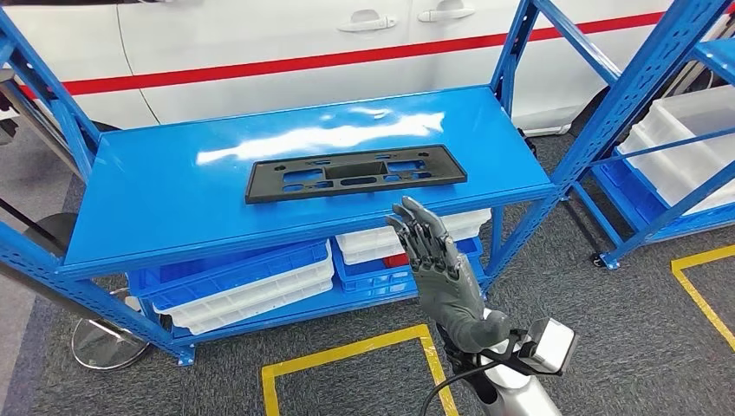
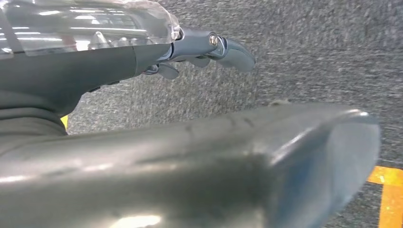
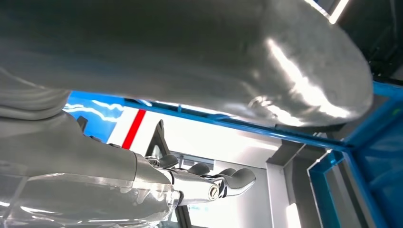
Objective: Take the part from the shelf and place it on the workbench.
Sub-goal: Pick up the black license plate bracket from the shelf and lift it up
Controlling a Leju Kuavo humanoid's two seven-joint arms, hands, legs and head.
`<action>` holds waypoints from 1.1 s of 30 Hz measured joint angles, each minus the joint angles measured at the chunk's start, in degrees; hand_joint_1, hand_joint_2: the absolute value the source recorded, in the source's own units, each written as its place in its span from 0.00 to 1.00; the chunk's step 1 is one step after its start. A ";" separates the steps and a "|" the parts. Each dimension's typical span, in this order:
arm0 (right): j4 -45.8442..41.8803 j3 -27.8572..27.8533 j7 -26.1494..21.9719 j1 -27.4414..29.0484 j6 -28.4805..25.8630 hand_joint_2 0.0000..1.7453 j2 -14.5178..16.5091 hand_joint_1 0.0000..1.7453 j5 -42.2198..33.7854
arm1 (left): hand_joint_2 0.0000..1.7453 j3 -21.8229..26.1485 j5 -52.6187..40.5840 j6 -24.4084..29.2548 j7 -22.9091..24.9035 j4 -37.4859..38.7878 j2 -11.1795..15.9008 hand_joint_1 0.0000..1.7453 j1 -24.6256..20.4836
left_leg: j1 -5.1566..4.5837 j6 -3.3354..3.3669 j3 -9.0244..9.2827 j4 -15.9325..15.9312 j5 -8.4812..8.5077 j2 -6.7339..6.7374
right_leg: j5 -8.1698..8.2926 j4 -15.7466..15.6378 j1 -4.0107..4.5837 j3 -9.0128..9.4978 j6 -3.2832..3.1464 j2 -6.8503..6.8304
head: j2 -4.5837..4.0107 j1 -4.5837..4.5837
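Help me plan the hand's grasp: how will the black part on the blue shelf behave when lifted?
The black part looks like thin, cut-out plastic: probably light, perhaps slightly flexible when lifted by one end. Lying flat on the glossy shelf, it may slide when pushed.

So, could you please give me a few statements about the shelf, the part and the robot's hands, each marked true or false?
1. The black plastic part lies flat on the top of the blue shelf. True.
2. The right hand grips the part. False: it is raised in front of the shelf edge, fingers spread, holding nothing.
3. White bins sit on the shelf's lower level. True.
4. The left hand rests on the shelf top. False: it holds nothing, with grey carpet behind it.
5. The car behind the shelf has a green stripe. False: the stripe is red.
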 joint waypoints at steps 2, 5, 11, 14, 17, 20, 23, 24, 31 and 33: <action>0.21 0.00 0.00 0.11 0.08 0.00 -0.10 0.00 0.00 | 0.00 0.00 -0.05 0.06 0.58 0.01 0.01 0.00 0.09 | -0.10 -0.06 0.90 0.00 -0.68 -0.03 | 2.41 -0.82 0.00 -1.10 -0.25 -0.09 | 0.00 0.00; 0.38 0.00 0.00 0.06 0.20 0.00 -0.13 0.00 0.01 | 0.00 0.00 -0.20 0.37 1.86 0.10 -0.02 0.00 0.16 | -0.21 -0.55 2.48 0.02 -1.92 -0.07 | 8.75 -11.57 0.49 2.50 -1.39 -0.33 | 0.00 0.01; 0.67 0.00 0.00 0.07 0.46 0.00 -0.22 0.00 0.12 | 0.00 0.00 -0.58 1.65 4.24 0.17 0.16 0.00 0.16 | -0.33 -2.55 3.05 2.37 -3.94 0.02 | 8.87 -15.59 0.49 5.48 -3.09 -0.27 | 0.00 0.04; 0.79 0.00 0.00 0.02 0.47 0.00 -0.22 0.00 0.15 | 0.00 -0.01 -0.61 1.75 4.49 0.17 0.21 0.00 0.17 | 0.00 -3.13 -2.84 12.28 -7.67 -0.03 | 8.10 -15.74 0.42 6.50 -3.57 -0.33 | 0.00 0.02; 1.04 0.00 0.00 0.16 0.63 0.00 -0.22 0.00 0.18 | 0.00 0.01 -0.58 1.97 4.72 0.17 0.25 0.00 0.58 | 0.09 -3.38 -6.81 15.20 -7.76 -0.03 | 6.92 -15.73 0.47 7.85 -3.58 -0.02 | 0.00 0.02; 1.27 0.00 0.01 0.07 1.03 0.00 -0.22 0.00 0.18 | 0.00 0.04 -0.47 2.03 4.54 0.17 0.38 0.00 0.71 | -0.10 -2.77 -4.73 5.03 -0.02 -0.02 | 5.55 -15.69 0.57 9.57 -3.22 0.17 | 0.00 0.03; 1.46 0.02 0.04 -0.19 1.31 0.00 -0.19 0.00 0.23 | 0.00 0.09 -0.36 1.85 4.19 0.17 0.46 0.00 0.66 | -0.60 -1.63 -3.89 1.21 1.79 -0.02 | 4.85 -15.33 0.66 10.05 -2.32 0.31 | 0.00 0.03; 1.48 0.03 0.09 -0.32 1.36 0.00 -0.17 0.00 0.28 | 0.00 0.09 -0.43 1.78 4.10 0.17 0.45 0.00 0.63 | -0.55 -1.22 -3.49 0.98 1.99 -0.05 | 4.74 -15.13 0.67 10.12 -1.98 0.32 | 0.00 0.03; 2.46 0.07 1.17 -0.64 1.43 0.75 -0.20 0.00 0.55 | 0.00 0.06 -1.26 1.61 3.96 0.17 0.51 0.00 0.40 | -0.12 -0.08 -0.86 0.01 1.07 -0.12 | -0.60 0.40 0.01 0.55 -0.32 -0.06 | 0.00 0.04; 3.61 0.18 3.10 -0.81 1.54 1.00 -0.22 0.00 0.53 | 0.00 0.03 -1.57 1.78 4.21 0.17 0.50 0.00 0.47 | -0.09 -0.28 0.06 0.03 0.42 -0.14 | 2.97 -2.80 -0.12 0.52 -0.28 -0.18 | 0.00 0.04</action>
